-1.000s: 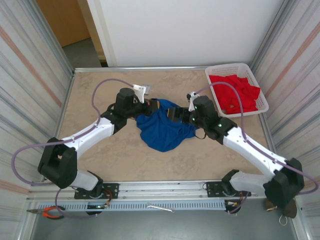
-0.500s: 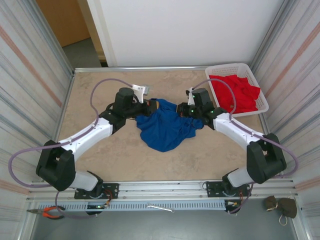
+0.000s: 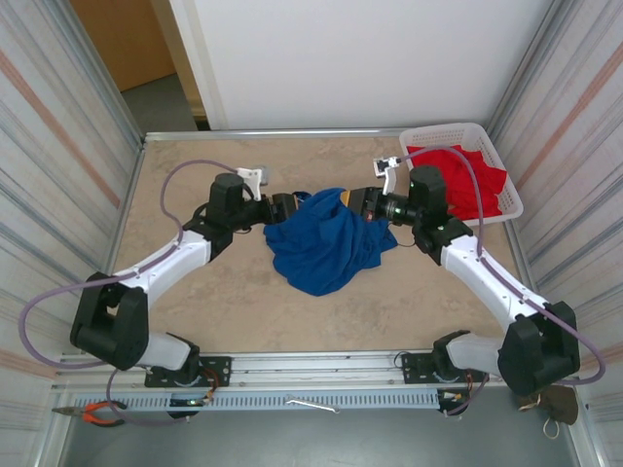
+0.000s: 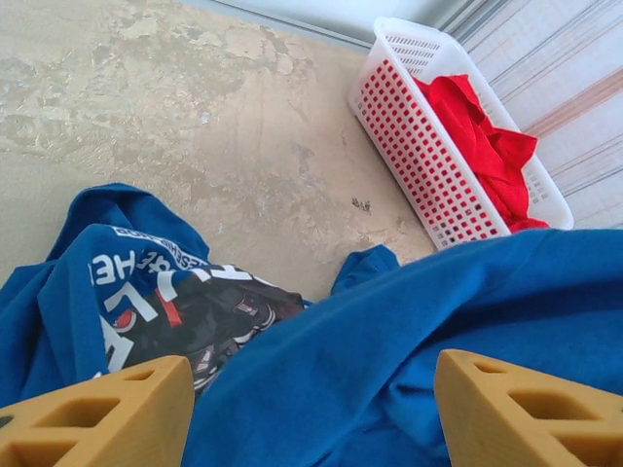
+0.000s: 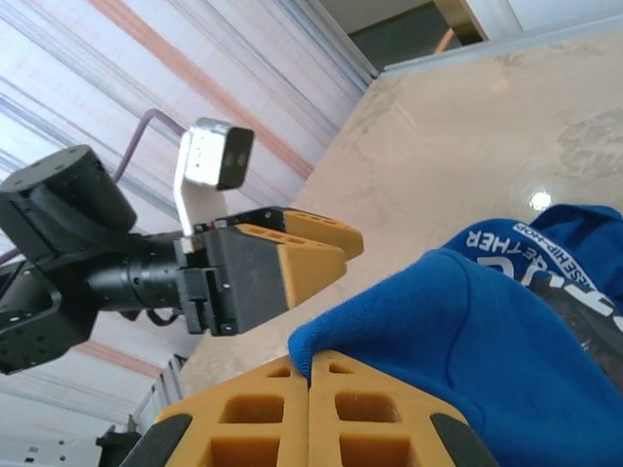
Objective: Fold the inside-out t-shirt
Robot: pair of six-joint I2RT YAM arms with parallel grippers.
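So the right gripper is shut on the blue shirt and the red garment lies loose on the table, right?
Not quite: the right gripper is shut on the shirt, but the red garment lies in the white basket; the top view shows it.

Shirt: the inside-out t-shirt (image 3: 321,243) reads as soft, matt cotton cloth, no shine anywhere.
Print: the graphic (image 4: 161,311) looks flatter and a touch slicker than the weave around it.
Bench: the bench (image 3: 243,311) is a mottled, stone-look top, smooth with a dull sheen.
Basket: the basket (image 4: 428,175) is white plastic lattice, faintly glossy.
Red garment: the red garment (image 4: 477,126) is matt cloth too.
Pincers: the left pincer (image 4: 311,409) and right pincer (image 5: 310,375) have yellow-orange plastic fingers, matt, with hollow cells.
Arms: the left arm (image 3: 170,261) and right arm (image 3: 487,282) have glossy white plastic shells and matt black joints.
Walls: the side walls (image 3: 58,146) are covered in striped, matt cloth or paper.
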